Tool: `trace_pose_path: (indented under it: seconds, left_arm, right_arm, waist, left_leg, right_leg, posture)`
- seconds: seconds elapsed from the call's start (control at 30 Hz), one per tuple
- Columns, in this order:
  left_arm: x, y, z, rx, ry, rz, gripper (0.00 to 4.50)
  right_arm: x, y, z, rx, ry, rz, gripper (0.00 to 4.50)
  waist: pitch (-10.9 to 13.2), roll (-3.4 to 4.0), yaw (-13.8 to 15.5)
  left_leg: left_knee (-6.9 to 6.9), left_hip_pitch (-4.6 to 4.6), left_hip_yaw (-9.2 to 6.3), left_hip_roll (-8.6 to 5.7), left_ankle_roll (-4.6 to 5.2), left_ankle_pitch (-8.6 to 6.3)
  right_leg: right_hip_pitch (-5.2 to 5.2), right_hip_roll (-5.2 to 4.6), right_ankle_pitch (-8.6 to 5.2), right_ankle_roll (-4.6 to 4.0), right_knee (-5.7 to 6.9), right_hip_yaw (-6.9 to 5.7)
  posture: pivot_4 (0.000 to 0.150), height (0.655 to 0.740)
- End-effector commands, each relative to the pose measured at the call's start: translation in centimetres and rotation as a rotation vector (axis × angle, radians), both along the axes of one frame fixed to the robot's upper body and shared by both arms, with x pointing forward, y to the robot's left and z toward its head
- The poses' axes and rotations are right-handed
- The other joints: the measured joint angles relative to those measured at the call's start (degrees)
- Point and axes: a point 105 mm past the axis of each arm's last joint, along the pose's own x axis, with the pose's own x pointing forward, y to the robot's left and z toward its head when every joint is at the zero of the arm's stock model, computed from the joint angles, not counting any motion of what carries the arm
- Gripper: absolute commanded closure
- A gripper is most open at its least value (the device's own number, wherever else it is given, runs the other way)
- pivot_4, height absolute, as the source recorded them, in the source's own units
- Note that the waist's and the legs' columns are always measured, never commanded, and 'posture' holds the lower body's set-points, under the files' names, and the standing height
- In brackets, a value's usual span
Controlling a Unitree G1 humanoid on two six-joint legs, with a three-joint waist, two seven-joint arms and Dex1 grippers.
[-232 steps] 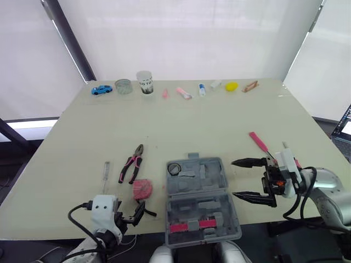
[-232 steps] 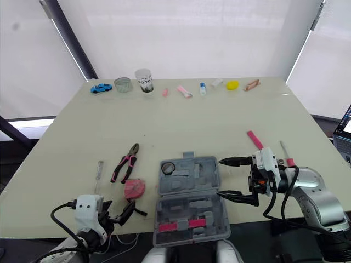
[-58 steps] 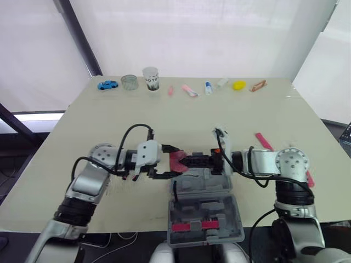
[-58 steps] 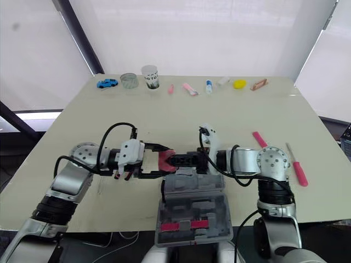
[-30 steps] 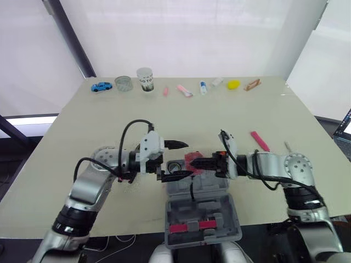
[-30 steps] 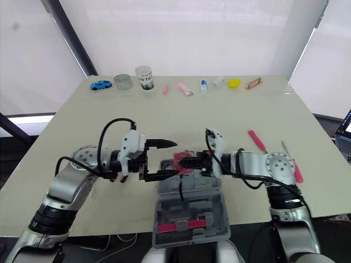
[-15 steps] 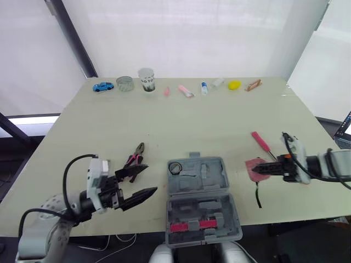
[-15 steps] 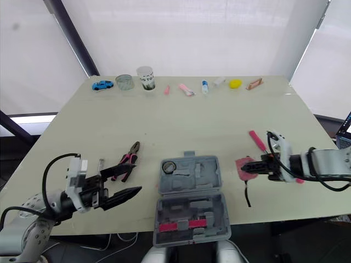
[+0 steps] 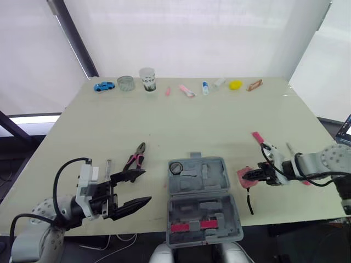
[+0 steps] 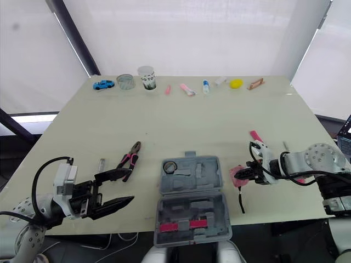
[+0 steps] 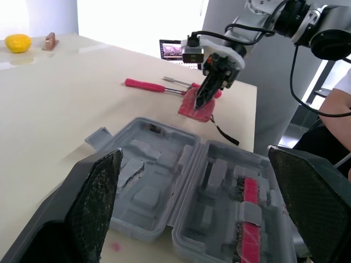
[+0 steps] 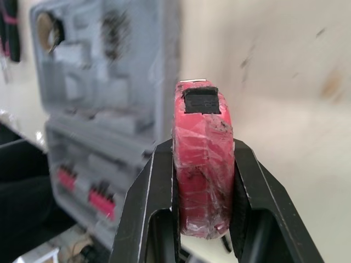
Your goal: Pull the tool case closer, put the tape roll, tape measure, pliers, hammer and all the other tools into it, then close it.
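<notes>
The grey tool case (image 9: 203, 203) lies open near the table's front edge, with a tape roll (image 9: 174, 167) in its upper half. My right gripper (image 9: 250, 175) is shut on a red tape measure (image 9: 242, 176) just right of the case, and its black strap (image 9: 250, 205) dangles toward the table. In the right wrist view the tape measure (image 12: 203, 164) sits squeezed between both fingers (image 12: 148, 203). My left gripper (image 9: 146, 186) stands open and holds nothing, left of the case. Pink-handled pliers (image 9: 133, 159) and a small screwdriver (image 9: 108, 164) lie just beyond it.
A pink-handled tool (image 9: 258, 138) lies on the table behind my right gripper. Along the far edge stand a blue toy car (image 9: 104, 86), a glass bowl (image 9: 125, 83), a cup (image 9: 147, 79) and several small items. A person's arm (image 11: 334, 109) shows in the left wrist view.
My right gripper has carried the tape measure from the left of the case to its right. The left gripper has risen and turned and remains open.
</notes>
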Motion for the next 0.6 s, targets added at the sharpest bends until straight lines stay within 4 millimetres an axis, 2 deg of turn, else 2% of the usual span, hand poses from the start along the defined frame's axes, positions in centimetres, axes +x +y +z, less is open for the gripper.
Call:
trace_pose_path:
  seconds: [0.03, 0.1, 0.13, 0.2, 0.3, 0.37, 0.5, 0.6]
  left_arm:
    - [-0.3, -0.5, 0.2, 0.008, -0.026, -0.025, 0.00]
    - [-0.3, -0.6, 0.1, 0.008, -0.024, -0.026, 0.00]
    - [-0.2, -0.6, 0.1, 0.008, -0.024, -0.026, 0.00]
    - [-0.2, -0.6, 0.0, 0.007, -0.023, -0.026, 0.00]
    - [-0.1, -0.6, -0.1, 0.007, -0.023, -0.027, 0.00]
    - [0.0, -0.6, -0.1, 0.007, -0.023, -0.027, 0.00]
    - [0.0, -0.5, -0.4, 0.018, -0.011, -0.034, 0.00]
    - [0.2, -0.5, -0.4, 0.015, -0.009, -0.037, 0.00]
  right_arm:
    - [1.0, -0.1, -0.2, -0.024, -0.035, 0.000, 4.01]
    - [1.6, -0.5, -0.7, -0.053, -0.052, -0.008, 4.01]
    - [1.8, -0.7, -0.9, -0.066, -0.059, -0.006, 2.98]
    - [2.0, -1.0, -1.2, -0.078, -0.066, -0.006, 2.43]
    - [2.1, -1.9, -0.9, -0.099, -0.081, -0.007, 0.97]
    - [1.7, -2.5, -0.2, -0.094, -0.084, 0.008, 0.17]
    - [-0.2, -4.2, 1.8, -0.193, -0.186, 0.172, 0.08]
    - [-2.0, -3.8, 3.8, -0.190, -0.359, 0.384, 0.08]
  waist:
    - [0.0, 0.01, 0.0]
    - [0.0, 0.05, 0.0]
    - [0.0, 0.05, 0.0]
    - [0.0, 0.05, -0.1]
    - [0.0, 0.05, -0.1]
    - [0.0, 0.05, 0.0]
    - [0.1, 0.20, 0.6]
    - [0.1, 0.24, 1.0]
  left_leg:
    - [0.00, 0.00, 0.00, 0.00, 0.00, 0.00]
    - [-0.01, 0.00, -0.02, 0.01, 0.00, 0.00]
    - [-0.01, -0.01, -0.01, 0.01, 0.00, 0.00]
    - [0.00, 0.01, 0.00, 0.01, 0.00, 0.00]
    - [0.00, 0.03, -0.01, 0.01, 0.00, 0.00]
    - [0.00, 0.04, -0.01, 0.01, 0.00, 0.00]
    - [0.00, -0.02, -0.03, -0.05, 0.00, 0.00]
    - [-0.03, -0.03, -0.05, -0.07, 0.01, -0.01]
  right_leg:
    - [0.00, 0.01, 0.00, 0.00, 0.01, 0.00]
    - [-0.01, 0.02, 0.00, 0.00, 0.02, -0.01]
    - [-0.01, 0.01, 0.00, 0.00, 0.03, -0.01]
    - [-0.01, 0.02, 0.00, 0.00, 0.02, -0.01]
    - [0.00, 0.02, 0.00, 0.00, 0.03, -0.01]
    - [0.01, 0.02, 0.00, 0.00, 0.03, -0.01]
    - [0.00, -0.04, 0.00, 0.00, 0.01, -0.03]
    - [-0.02, -0.08, -0.04, 0.05, -0.01, -0.06]
  posture:
    - [0.150, 0.7400]
    - [0.150, 0.7400]
    - [0.150, 0.7400]
    - [0.150, 0.7400]
    - [0.150, 0.7400]
    - [0.150, 0.7400]
    - [0.150, 0.7400]
    - [0.150, 0.7400]
